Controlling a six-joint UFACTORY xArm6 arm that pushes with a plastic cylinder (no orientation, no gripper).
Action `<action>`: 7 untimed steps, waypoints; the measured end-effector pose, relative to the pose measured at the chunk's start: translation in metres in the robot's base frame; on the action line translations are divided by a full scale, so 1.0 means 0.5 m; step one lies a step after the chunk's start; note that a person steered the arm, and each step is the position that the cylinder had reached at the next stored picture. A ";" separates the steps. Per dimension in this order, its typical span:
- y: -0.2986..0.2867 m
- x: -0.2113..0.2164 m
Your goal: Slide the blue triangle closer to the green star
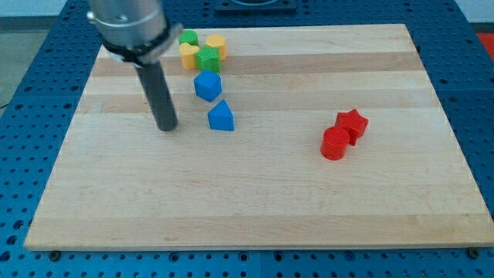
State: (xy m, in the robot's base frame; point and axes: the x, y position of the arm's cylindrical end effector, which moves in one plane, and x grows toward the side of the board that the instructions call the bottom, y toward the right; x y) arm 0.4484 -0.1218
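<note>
Item 1. Wooden board (255,193), pale, lying on a blue perforated base (475,46). All blocks rest on the board.

Item 2. My tip (167,127): lower end of a straight dark rod, set down on the board in its left half, nearer the top edge than the bottom edge. The rod carries no jaws, so nothing is spread, pressed together or pinched; it is a plain stick, touching no block. It stands at the view's left of the blue triangle, near it but apart, with bare wood between them.

Item 3. Blue triangle (221,116): lies left of the board's centre, in the upper half, just below the blue cube-like block.

Item 4. Blue block (208,86), angular, exact shape hard to make out: just above the triangle, a narrow gap between them, and directly below the green star.

Item 5. Green star (207,59): near the top edge, left of centre, packed in a cluster with three other blocks. It seems to touch the yellow blocks beside it.

Item 6. Yellow block (189,54), at the star's left; shape unclear.

Item 7. Yellow block (217,45), at the star's upper right; rounded.

Item 8. Green block (187,38), topmost of the cluster, near the top edge; rounded.

Item 9. Red cylinder (334,144): right half of the board, around mid-height, well apart from all the others but the red star.

Item 10. Red star (352,124): touching the red cylinder at its upper right.
</note>
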 end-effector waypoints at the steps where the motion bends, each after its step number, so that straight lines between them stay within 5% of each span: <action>1: 0.107 0.019; 5: 0.115 -0.212; 7: 0.165 -0.102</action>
